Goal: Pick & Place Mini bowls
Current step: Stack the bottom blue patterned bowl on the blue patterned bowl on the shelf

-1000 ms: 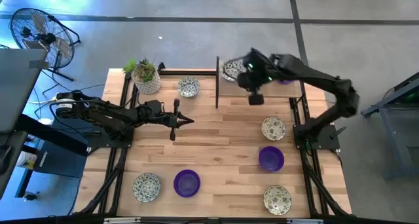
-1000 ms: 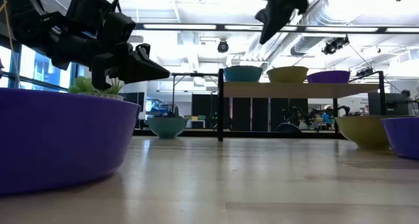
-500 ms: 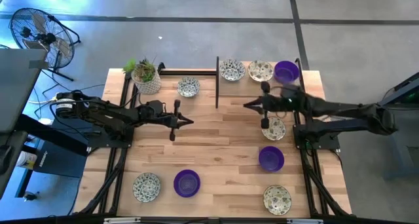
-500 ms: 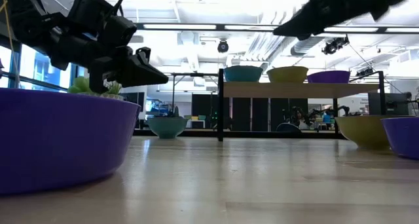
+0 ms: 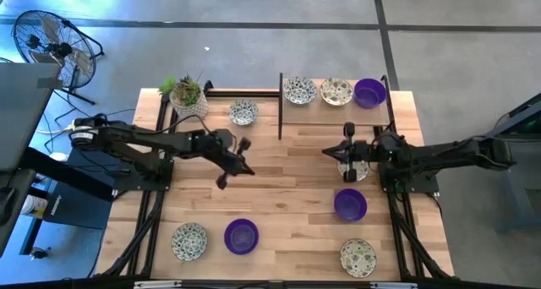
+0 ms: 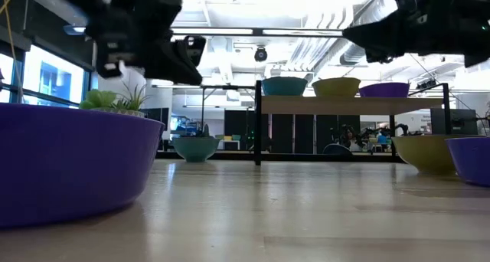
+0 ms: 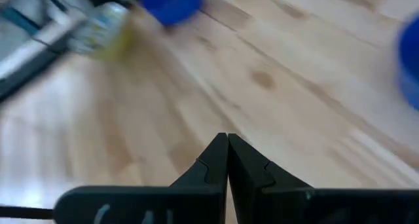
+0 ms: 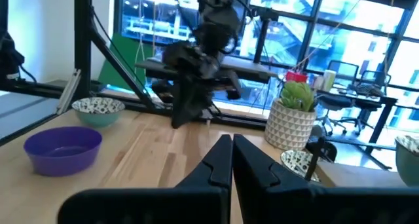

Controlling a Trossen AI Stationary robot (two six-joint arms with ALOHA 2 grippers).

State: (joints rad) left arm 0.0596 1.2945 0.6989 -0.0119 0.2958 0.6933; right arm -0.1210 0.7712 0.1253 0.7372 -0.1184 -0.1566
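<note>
1. Wooden table (image 5: 279,188) fills the frame's middle; mini bowls (image 5: 352,166) lie scattered, three already on the shelf (image 5: 334,111) at upper right.
2. Your right end effector (image 5: 330,152), pinched shut and empty, hovers above a speckled bowl: keep it shut.
3. Your left end effector (image 5: 247,170), also closed, is moving at center-left.

The right claw (image 5: 341,152) hides part of a speckled bowl (image 5: 358,166); the left wrist view is motion-blurred.
</note>
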